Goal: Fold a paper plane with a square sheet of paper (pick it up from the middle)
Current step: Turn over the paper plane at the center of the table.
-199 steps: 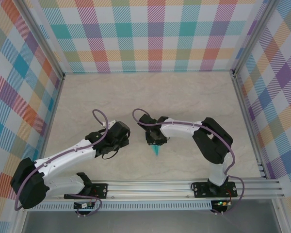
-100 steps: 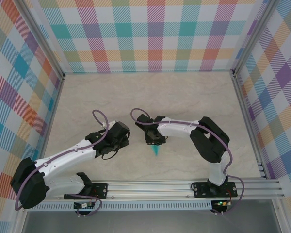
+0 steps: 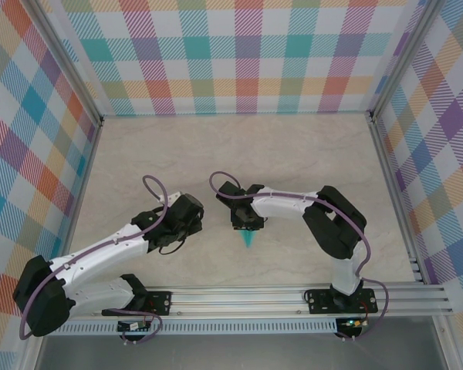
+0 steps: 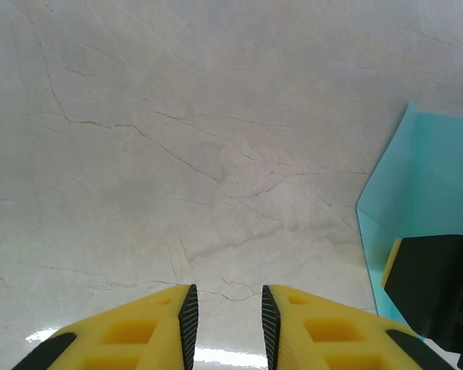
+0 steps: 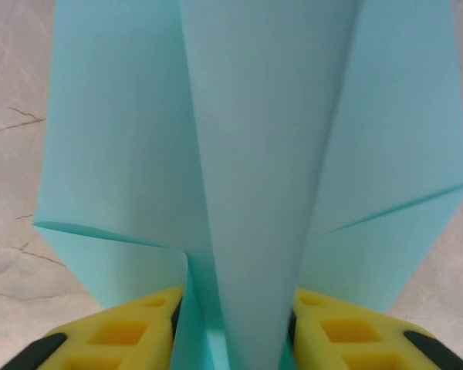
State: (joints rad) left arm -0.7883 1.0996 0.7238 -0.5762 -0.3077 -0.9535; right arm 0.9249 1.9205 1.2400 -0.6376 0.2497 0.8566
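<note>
Near table centre, top view: the paper plane (image 3: 249,240) sticks out at 6 o'clock of the right gripper (image 3: 247,222), above the marble-look table (image 3: 309,154).
Long axis: runs 12 to 6 o'clock, with the narrow turquoise point toward 6.
Grip of the right gripper: part open, with a finger on either side of the plane's central fold; in the right wrist view the layered flaps spread away toward 10 and 2 o'clock.
State of the left gripper (image 3: 188,219): fingers slightly parted with nothing between them, over bare table.
Plane from the left fingers: at 3 o'clock, near but apart; a turquoise flap shows at the right edge of the left wrist view.
Nearer arm: the right, which is over the plane; the left would have to reach toward 3 o'clock.
Coming move, as a judgement: closing on the fold or moving clear of it rests with the right fingers alone.
Writing: none readable; the paper is plain and no brand is seen.
</note>
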